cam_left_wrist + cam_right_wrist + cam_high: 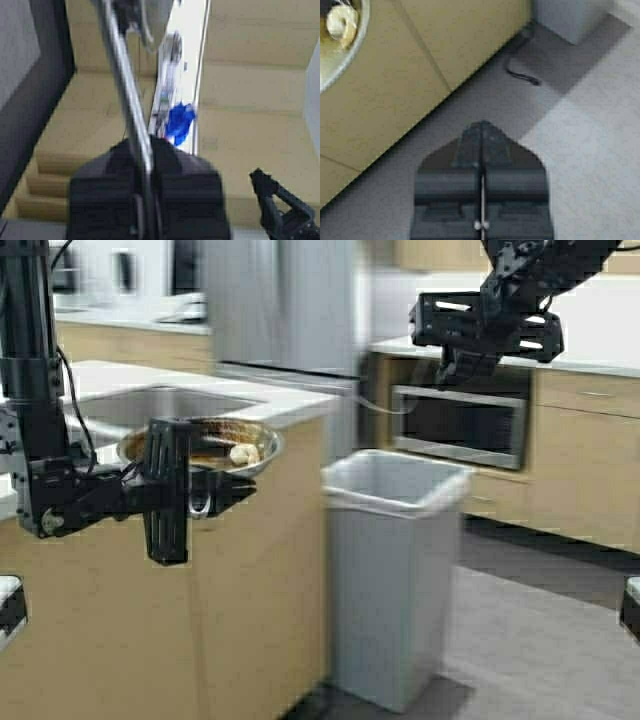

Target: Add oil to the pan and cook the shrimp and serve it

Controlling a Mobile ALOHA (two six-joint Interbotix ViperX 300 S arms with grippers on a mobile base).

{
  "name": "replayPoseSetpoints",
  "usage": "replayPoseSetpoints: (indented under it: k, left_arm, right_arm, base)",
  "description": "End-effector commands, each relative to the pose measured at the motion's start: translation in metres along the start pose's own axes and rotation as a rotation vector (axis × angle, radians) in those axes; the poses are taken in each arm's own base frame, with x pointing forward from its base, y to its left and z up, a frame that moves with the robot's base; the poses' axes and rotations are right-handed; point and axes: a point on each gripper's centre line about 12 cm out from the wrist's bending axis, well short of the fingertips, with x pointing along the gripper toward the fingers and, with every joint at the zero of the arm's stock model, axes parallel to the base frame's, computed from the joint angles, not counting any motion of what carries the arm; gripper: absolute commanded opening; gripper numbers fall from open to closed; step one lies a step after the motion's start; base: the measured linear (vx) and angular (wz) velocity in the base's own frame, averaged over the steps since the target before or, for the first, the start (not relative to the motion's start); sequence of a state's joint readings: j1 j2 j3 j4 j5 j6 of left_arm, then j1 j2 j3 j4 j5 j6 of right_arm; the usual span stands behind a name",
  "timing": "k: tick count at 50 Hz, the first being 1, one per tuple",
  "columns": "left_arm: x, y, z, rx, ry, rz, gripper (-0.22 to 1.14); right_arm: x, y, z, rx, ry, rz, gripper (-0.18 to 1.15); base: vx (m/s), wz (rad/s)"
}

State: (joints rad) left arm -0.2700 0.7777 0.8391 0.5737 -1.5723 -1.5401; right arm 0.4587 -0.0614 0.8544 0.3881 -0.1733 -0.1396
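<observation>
My left gripper (222,494) is shut on the handle of the steel pan (200,445) and holds it level in the air by the corner of the counter. The shrimp (243,453) lies curled in the pan's browned inside. In the left wrist view the handle (127,100) runs down into the closed left gripper (145,150). My right gripper (456,368) is raised high at the right, shut and empty. The right wrist view shows the right gripper (482,131) above the floor, with the pan's rim (351,54) and the shrimp (342,21) in a corner. The oil is out of view.
A counter with a sink (160,405) lies behind the pan. A grey lined bin (395,490) stands open on the floor just right of it. A built-in oven (460,425) and cabinets are at the back right. A black cable (522,75) lies on the floor.
</observation>
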Motion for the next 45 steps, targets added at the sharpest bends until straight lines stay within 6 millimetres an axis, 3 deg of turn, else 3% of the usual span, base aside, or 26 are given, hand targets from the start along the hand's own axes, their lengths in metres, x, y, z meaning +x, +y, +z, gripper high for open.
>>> replayPoseSetpoints:
  k: [1,19,33,45]
  left_arm:
    - [0.003,-0.026,-0.002,0.076,0.017,-0.062,0.04]
    - [0.001,-0.042,-0.008,0.099,0.06,-0.092,0.04]
    - [0.007,-0.041,-0.004,0.109,0.055,-0.082,0.04]
    - [0.005,-0.049,-0.005,0.097,0.058,-0.09,0.04]
  right_arm:
    - [-0.004,0.004,0.007,0.004,-0.031,0.011,0.07]
    - [-0.004,0.005,0.001,0.003,-0.018,0.013,0.07]
    - [-0.004,0.007,0.005,0.0,-0.027,0.018,0.07]
    - [-0.005,0.005,-0.003,0.0,-0.006,0.012,0.07]
  base:
    - [0.02,0.48]
    - [0.02,0.45]
    - [-0.02,0.39]
    - [0.0,0.4]
